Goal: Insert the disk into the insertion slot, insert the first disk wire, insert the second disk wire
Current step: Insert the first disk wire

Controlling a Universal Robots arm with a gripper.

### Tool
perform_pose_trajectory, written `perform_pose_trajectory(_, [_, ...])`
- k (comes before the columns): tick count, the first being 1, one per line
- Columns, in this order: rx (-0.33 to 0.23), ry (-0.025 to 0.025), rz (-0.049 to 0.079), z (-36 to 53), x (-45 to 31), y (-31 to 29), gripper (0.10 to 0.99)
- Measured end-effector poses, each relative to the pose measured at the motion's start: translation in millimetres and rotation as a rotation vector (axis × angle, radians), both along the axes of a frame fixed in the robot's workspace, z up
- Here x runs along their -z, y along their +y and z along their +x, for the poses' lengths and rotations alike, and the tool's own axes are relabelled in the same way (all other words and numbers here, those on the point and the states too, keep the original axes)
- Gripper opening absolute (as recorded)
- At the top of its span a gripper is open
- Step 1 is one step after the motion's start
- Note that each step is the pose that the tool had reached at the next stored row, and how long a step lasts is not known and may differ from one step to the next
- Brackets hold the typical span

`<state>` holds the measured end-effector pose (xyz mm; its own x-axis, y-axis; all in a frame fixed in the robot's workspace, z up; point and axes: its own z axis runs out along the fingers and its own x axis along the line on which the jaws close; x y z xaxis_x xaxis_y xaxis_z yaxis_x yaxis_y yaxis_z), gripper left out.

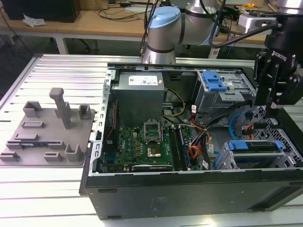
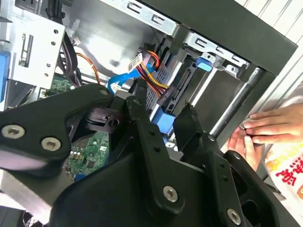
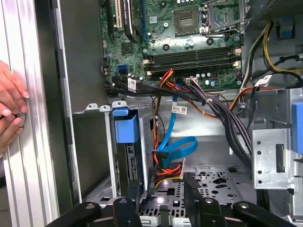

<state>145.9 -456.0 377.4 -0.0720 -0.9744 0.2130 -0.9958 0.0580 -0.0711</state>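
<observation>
Open black desktop computer case [image 1: 189,194] on a slatted aluminium desk [image 1: 61,75]. I see the flat silver hard drive in its bright blue plastic carrier, the disk [image 1: 258,153] [image 3: 126,126], lying inside the boxy grey perforated metal cage, the insertion slot [image 1: 288,142] [image 3: 147,137], low on the exterior view's right. The black two-fingered tool [image 1: 271,105] [image 3: 162,201] [image 2: 161,109] hangs just above and behind that cage, its fingers [image 3: 132,201] spread apart with nothing between them. The thin flat light-blue cable, the second disk wire [image 3: 176,146] [image 1: 232,125] [image 2: 118,84], loops down beside the cage. Its small dark plug stands free behind the cage, apart from the disk. A bundle of red, orange and yellow wires [image 3: 168,174] ends just beside it. A person's two hands are together at the desk's edge, a little away from the case's outer wall. The green motherboard [image 1: 142,142] occupies mid-case. A grey moulded fixture tray [image 1: 47,132] lies on the exterior view's left.
</observation>
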Motion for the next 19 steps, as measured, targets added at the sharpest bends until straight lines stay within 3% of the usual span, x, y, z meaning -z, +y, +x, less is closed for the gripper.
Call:
perform_pose_trajectory(3, [0.000, 0.0000, 0.000, 0.0, 4.8, 0.0, 0.490])
perform_pose_trajectory(6, [0.000, 0.0000, -0.001, 0.0, 8.5, -0.1, 0.290])
perform_pose_trajectory(8, [-0.001, 0.0000, -0.003, 0.4, 10.3, 0.0, 0.290])
perform_pose_trajectory(10, [-0.002, 0.0000, -0.026, 0.7, 10.8, -0.1, 0.290])
perform_pose_trajectory(12, [-0.003, 0.0001, -0.072, 0.8, 11.5, 0.1, 0.290])
perform_pose_trajectory(13, [-0.003, 0.0001, -0.082, 0.8, 12.0, 0.5, 0.290])
perform_pose_trajectory(19, [-0.003, -0.0059, -0.093, -0.1, 17.7, 2.6, 0.290])
